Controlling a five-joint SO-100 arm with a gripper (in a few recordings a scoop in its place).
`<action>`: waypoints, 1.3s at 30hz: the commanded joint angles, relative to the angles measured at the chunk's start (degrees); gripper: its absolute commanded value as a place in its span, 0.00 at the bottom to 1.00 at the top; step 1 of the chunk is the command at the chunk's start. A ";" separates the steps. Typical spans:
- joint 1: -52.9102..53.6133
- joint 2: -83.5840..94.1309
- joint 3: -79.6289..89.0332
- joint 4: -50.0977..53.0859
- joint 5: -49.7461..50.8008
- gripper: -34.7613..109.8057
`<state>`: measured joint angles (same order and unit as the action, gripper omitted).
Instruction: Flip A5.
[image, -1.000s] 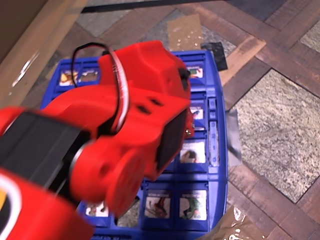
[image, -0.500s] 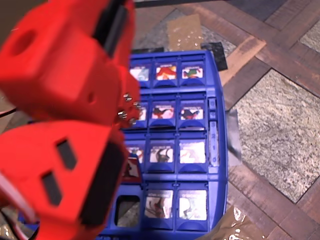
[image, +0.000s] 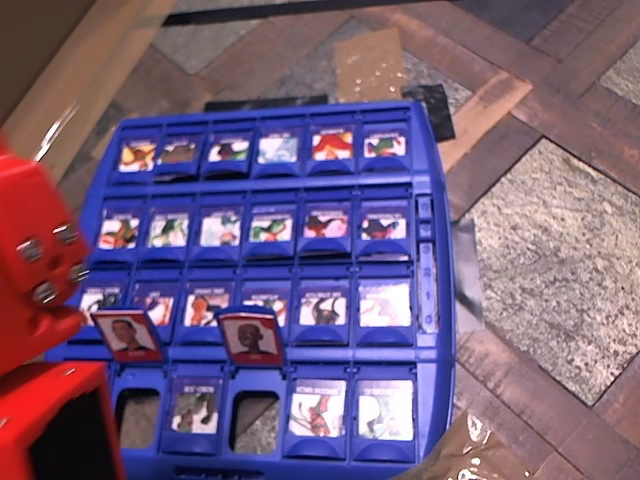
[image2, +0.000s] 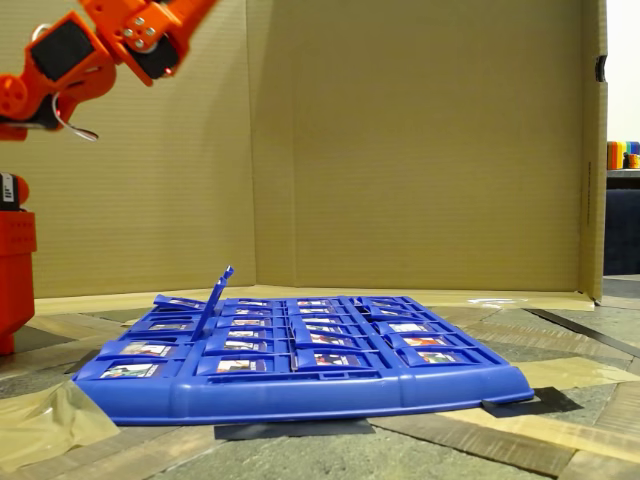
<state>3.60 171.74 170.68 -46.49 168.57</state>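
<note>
The blue game board (image: 440, 300) lies flat on the patchwork surface (image: 560, 260). The red arm (image2: 70, 55) is raised high at the left of the fixed view, and I cannot tell whether its pincer is released or clenched. Two red tiles stand upright over the board's bottom row. I take the left-hand tile for A5, though its face is too small to be sure. I'd leave it standing and draw the arm away.

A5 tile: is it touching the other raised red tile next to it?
Apart. The overhead view shows A5 and the other raised red tile standing separately, with blue board between them.
</note>
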 joint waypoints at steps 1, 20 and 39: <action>-2.55 2.72 2.72 -12.83 0.44 0.24; -8.96 12.39 7.65 -63.81 0.18 0.24; -8.79 16.26 8.35 -63.90 -0.53 0.24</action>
<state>-5.27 187.91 178.95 -110.21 168.22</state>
